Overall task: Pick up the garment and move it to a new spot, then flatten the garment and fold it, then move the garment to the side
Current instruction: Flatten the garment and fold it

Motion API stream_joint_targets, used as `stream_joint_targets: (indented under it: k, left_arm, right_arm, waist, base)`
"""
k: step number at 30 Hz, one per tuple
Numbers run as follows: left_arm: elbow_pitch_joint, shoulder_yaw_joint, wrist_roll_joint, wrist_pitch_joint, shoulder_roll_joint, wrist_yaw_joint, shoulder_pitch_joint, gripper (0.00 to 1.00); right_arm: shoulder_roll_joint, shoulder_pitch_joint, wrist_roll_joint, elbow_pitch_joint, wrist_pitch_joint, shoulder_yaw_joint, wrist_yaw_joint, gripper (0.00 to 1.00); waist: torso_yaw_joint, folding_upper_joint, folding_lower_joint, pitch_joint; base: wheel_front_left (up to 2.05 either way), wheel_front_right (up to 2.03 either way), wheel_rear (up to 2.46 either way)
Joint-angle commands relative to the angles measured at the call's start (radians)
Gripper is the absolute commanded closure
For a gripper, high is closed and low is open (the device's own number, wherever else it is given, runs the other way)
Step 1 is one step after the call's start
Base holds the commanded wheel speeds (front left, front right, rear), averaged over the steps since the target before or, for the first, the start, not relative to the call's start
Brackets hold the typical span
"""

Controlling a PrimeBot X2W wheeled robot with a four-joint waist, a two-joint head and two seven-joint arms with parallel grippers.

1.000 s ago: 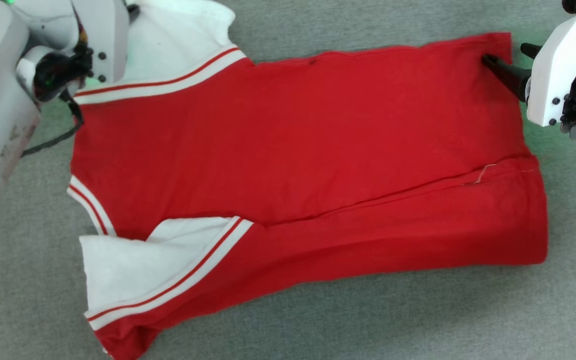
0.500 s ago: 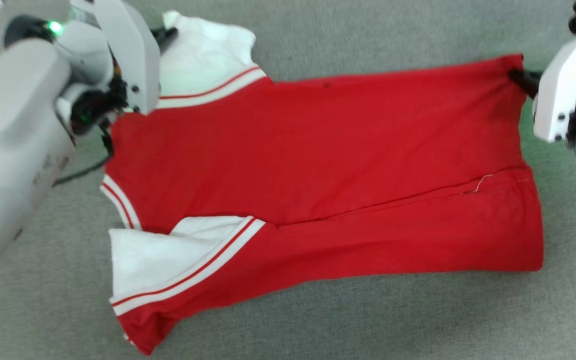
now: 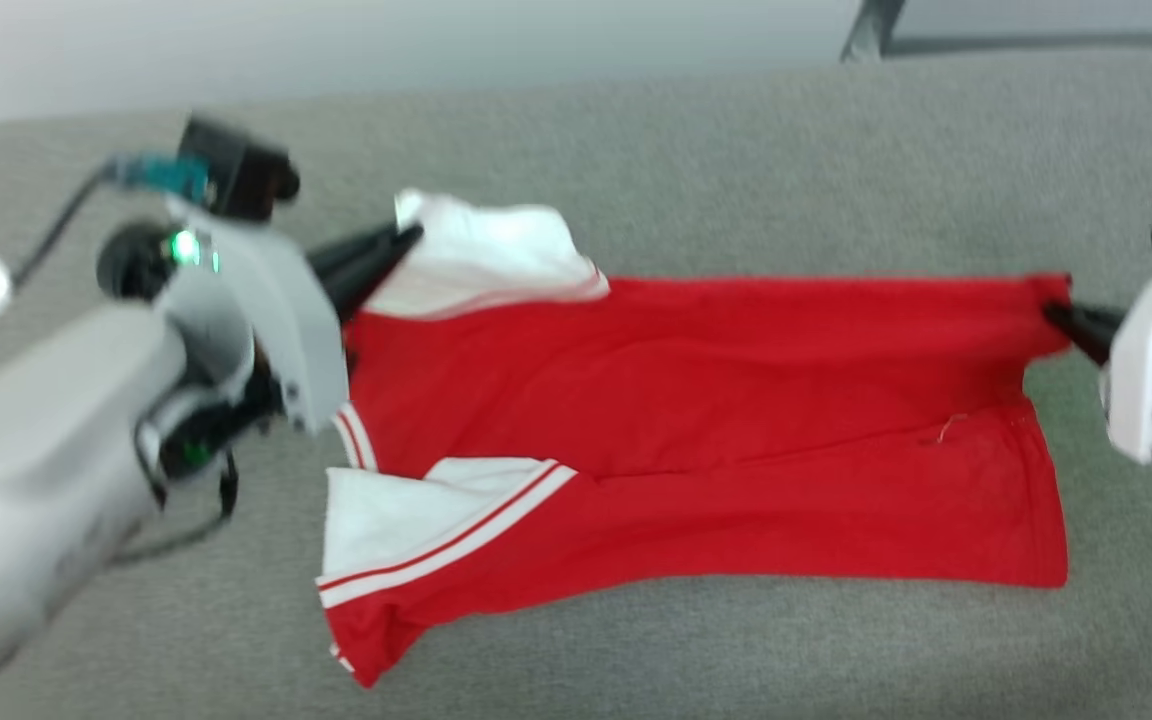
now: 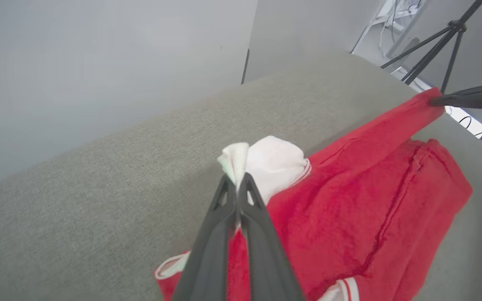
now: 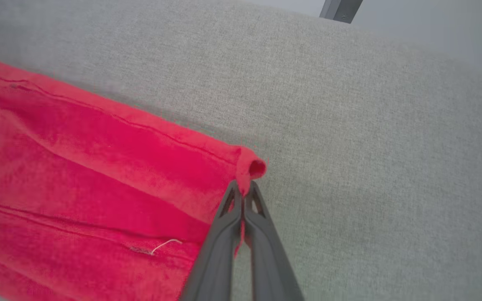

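The garment [image 3: 696, 430], a red jersey with white sleeve panels and striped trim, lies stretched across the grey surface with its near side folded over. My left gripper [image 3: 406, 238] is shut on the far white sleeve [image 4: 266, 161], lifting it; its tips [image 4: 237, 182] pinch white cloth. My right gripper [image 3: 1054, 312] is shut on the garment's far hem corner [image 5: 249, 167] at the right end, and red cloth bunches above its tips [image 5: 243, 189]. The far edge hangs taut between both grippers. In the left wrist view the right gripper's fingers [image 4: 471, 97] hold the red corner.
The grey fabric surface [image 3: 736, 150] runs around the garment, with open room beyond its far edge and in front. A dark stand leg [image 3: 871, 30] rises past the surface's back edge. A tripod [image 4: 437, 46] and cables stand off the surface.
The right gripper has shut on the hem corner. Both grippers have lifted the garment's far edge. The head camera has tilted up, so the whole picture has shifted.
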Motion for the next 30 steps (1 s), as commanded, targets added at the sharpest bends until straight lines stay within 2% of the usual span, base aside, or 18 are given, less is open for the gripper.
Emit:
stream_joint_targets:
  k: [1, 5, 8, 9, 17, 22, 30]
  left_arm:
    - [-0.045, -0.003, -0.008, -0.039, 0.019, 0.002, 0.055, 1.0]
    - [-0.153, -0.003, -0.018, -0.127, 0.079, 0.009, 0.169, 1.0]
    - [-0.234, -0.005, -0.012, -0.178, 0.116, 0.046, 0.246, 1.0]
    - [-0.234, -0.005, -0.012, -0.178, 0.116, 0.046, 0.246, 1.0]
    - [-0.359, -0.008, 0.009, -0.229, 0.159, 0.137, 0.385, 1.0]
    - [-0.384, -0.006, 0.022, -0.25, 0.153, 0.175, 0.44, 1.0]
    - [-0.324, -0.001, 0.038, -0.263, 0.093, 0.176, 0.469, 1.0]
  right_arm:
    - [-0.028, 0.055, 0.014, -0.028, -0.001, -0.006, -0.001, 1.0]
    - [-0.086, 0.157, 0.032, -0.102, 0.005, -0.034, -0.001, 1.0]
    - [-0.121, 0.228, 0.034, -0.15, 0.01, -0.072, -0.001, 1.0]
    - [-0.121, 0.228, 0.034, -0.15, 0.01, -0.072, -0.001, 1.0]
    - [-0.142, 0.367, -0.008, -0.262, 0.052, -0.197, -0.001, 1.0]
    - [-0.117, 0.451, -0.036, -0.306, 0.098, -0.27, -0.001, 1.0]
    - [-0.045, 0.539, -0.089, -0.326, 0.142, -0.359, -0.001, 1.0]
  waist:
    - [0.062, -0.0001, 0.0, -0.078]
    - [0.082, -0.0001, 0.0, -0.095]
    - [0.095, -0.0001, 0.0, -0.094]
    - [0.095, -0.0001, 0.0, -0.094]
    - [0.116, -0.0001, 0.0, -0.061]
    - [0.117, -0.0001, 0.0, -0.042]
    - [0.119, -0.0001, 0.0, -0.015]
  base:
    - [0.0, 0.0, 0.0]
    - [0.0, 0.0, 0.0]
    - [0.0, 0.0, 0.0]
    - [0.0, 0.0, 0.0]
    - [0.0, 0.0, 0.0]
    - [0.0, 0.0, 0.0]
    - [0.0, 0.0, 0.0]
